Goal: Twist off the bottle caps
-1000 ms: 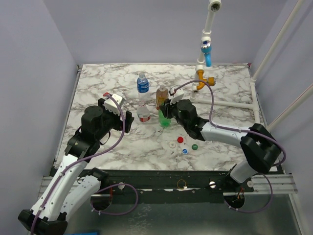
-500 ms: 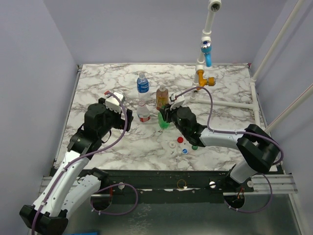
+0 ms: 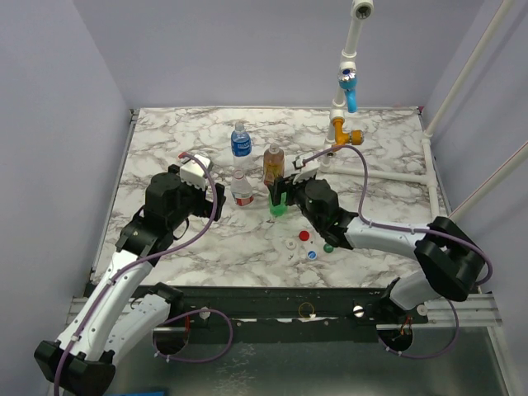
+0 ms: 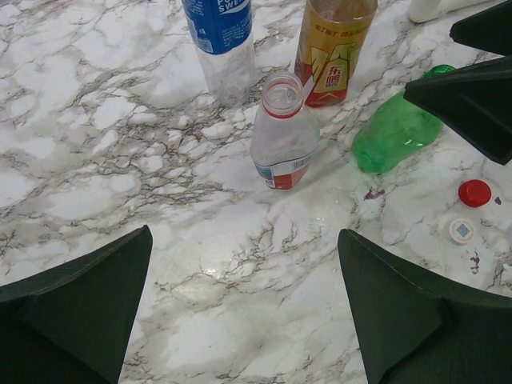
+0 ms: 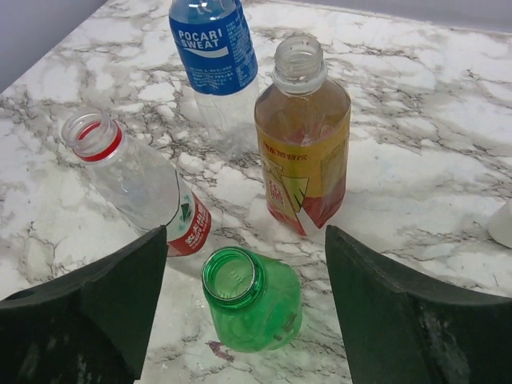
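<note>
Top view alone shows all four bottle caps [image 3: 304, 236] loose in a cluster on the worktop [image 3: 165, 140], on the near side of the green bottle [image 3: 279, 204]; left wrist view catches only the red cap [image 4: 474, 193] and a white cap [image 4: 462, 230]. Right wrist view reads "POCARI SWEAT" on the blue-label bottle [image 5: 214, 48]; the amber bottle [image 5: 302, 152] carries Chinese characters, not legible; its mouth and the green bottle's are open. Grippers: the right gripper [image 5: 246, 234] is wide, fingers either side of the green bottle without touching; the left gripper [image 4: 244, 234] is wide over bare worktop.

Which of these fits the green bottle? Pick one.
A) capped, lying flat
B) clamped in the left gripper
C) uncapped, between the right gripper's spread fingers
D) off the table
C: in the right wrist view the green bottle has an open mouth and the right gripper stands open around it.
</note>
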You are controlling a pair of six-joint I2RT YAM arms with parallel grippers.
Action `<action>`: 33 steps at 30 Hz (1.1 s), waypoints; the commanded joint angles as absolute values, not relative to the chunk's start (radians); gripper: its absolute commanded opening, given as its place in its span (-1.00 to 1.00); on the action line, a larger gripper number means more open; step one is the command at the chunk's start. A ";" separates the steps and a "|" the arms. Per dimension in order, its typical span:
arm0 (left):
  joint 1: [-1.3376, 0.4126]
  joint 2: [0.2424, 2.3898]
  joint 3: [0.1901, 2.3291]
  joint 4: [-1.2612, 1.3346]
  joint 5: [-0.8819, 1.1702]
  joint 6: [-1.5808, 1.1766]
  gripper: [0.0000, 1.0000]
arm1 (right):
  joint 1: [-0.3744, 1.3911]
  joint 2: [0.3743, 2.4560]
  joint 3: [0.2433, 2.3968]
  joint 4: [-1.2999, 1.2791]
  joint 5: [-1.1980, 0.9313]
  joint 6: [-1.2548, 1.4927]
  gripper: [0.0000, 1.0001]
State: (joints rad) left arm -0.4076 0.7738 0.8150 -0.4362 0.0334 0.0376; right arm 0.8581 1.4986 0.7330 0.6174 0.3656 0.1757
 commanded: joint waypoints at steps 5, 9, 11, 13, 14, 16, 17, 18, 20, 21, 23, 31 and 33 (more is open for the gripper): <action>-0.405 0.799 0.857 -0.430 0.008 -0.023 0.98 | 0.865 1.362 0.748 0.494 0.374 0.168 1.00; -0.401 0.824 0.859 -0.430 -0.049 -0.050 0.98 | 0.865 1.225 0.696 0.416 0.414 0.169 1.00; -0.382 0.833 0.845 -0.423 -0.054 -0.058 0.98 | 0.865 1.134 0.649 0.362 0.463 0.199 1.00; -0.333 0.853 0.831 -0.410 -0.049 -0.081 0.98 | 0.864 1.032 0.600 0.298 0.533 0.223 1.00; -0.287 0.869 0.824 -0.401 -0.017 -0.085 0.98 | 0.862 0.986 0.570 0.269 0.575 0.227 1.00; -0.187 0.903 0.808 -0.367 0.066 -0.072 0.98 | 0.856 0.893 0.531 0.208 0.644 0.241 1.00; -0.149 0.922 0.801 -0.344 0.088 -0.065 0.98 | 0.851 0.851 0.521 0.174 0.675 0.254 1.00; -0.111 0.944 0.792 -0.319 0.112 -0.050 0.98 | 0.846 0.823 0.515 0.145 0.726 0.274 1.00; -0.069 0.989 0.782 -0.281 0.123 -0.032 0.98 | 0.800 0.777 0.519 0.096 0.806 0.340 1.00; -0.054 1.010 0.783 -0.270 0.129 -0.031 0.98 | 0.748 0.766 0.532 0.057 0.808 0.397 1.00; -0.038 1.047 0.790 -0.256 0.144 -0.036 0.98 | 0.588 0.751 0.547 -0.040 0.752 0.513 1.00; -0.009 1.134 0.741 -0.088 0.152 -0.022 0.98 | -0.063 1.190 0.665 -0.070 0.373 0.612 1.00; 0.026 1.153 0.722 -0.034 0.166 -0.020 0.98 | -0.063 1.223 0.630 0.067 0.404 0.555 1.00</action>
State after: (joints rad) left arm -0.0170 1.1156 0.7616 -0.1814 0.1246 -0.0357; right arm -0.0444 1.1313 0.6476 0.0097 0.4713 0.5495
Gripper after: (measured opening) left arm 0.988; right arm 0.998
